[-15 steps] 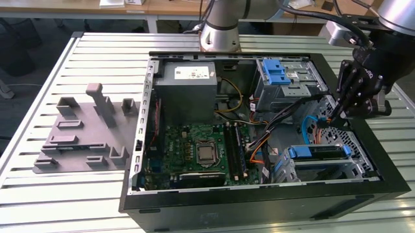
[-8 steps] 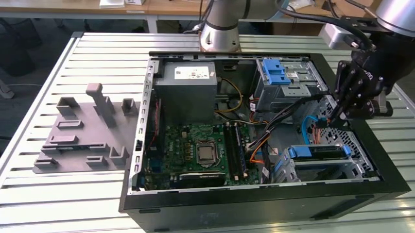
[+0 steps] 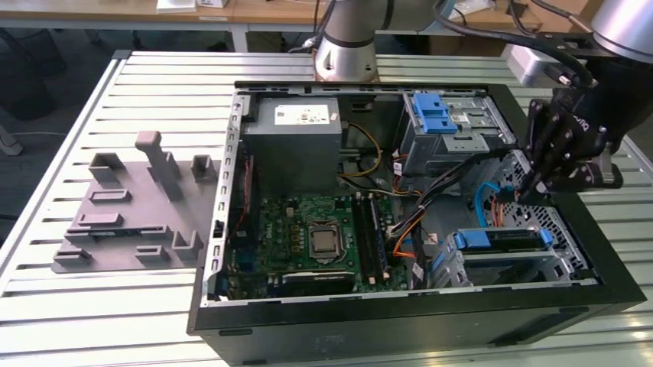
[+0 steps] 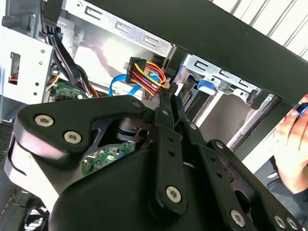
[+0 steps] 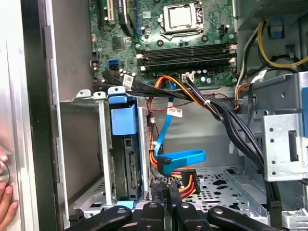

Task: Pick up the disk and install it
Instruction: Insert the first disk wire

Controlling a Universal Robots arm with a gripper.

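1. The gripper (image 3: pixel 533 189) hangs inside the open case (image 3: pixel 408 325), by its wall on the exterior view's right. In both wrist views its two black fingers (image 4: pixel 169 113) lie nearly closed, most likely on something thin between them; the first wrist view shows their tips (image 5: pixel 166 204) side by side.
2. The fingertips point at a plug of red, yellow and black wires (image 4: pixel 148 72); in the first wrist view that plug (image 5: pixel 185 183) sits just past the tips, above the perforated case floor (image 5: pixel 219 185).
3. A flat blue cable (image 5: pixel 180 159) ends beside the plug and runs up toward the motherboard (image 5: pixel 163 43).
4. The disk (image 5: pixel 129 166) stands on edge in a silver drive bay (image 5: pixel 103 144) just beside the fingers, with a blue plastic tab (image 5: pixel 124 120) at its end. In the exterior view the disk (image 3: pixel 500 239) sits in the near-right corner of the case, below the gripper; whether it is fully seated I cannot tell.
5. A silver cage with a blue latch (image 3: pixel 441 118) stands at the far right of the case, the grey power supply (image 3: pixel 296 141) to its left.
6. A person's hand (image 4: pixel 293 144) shows outside the case wall in the second wrist view.
7. A grey fixture (image 3: pixel 133 210) lies on the slatted table (image 3: pixel 72 122), left of the case.
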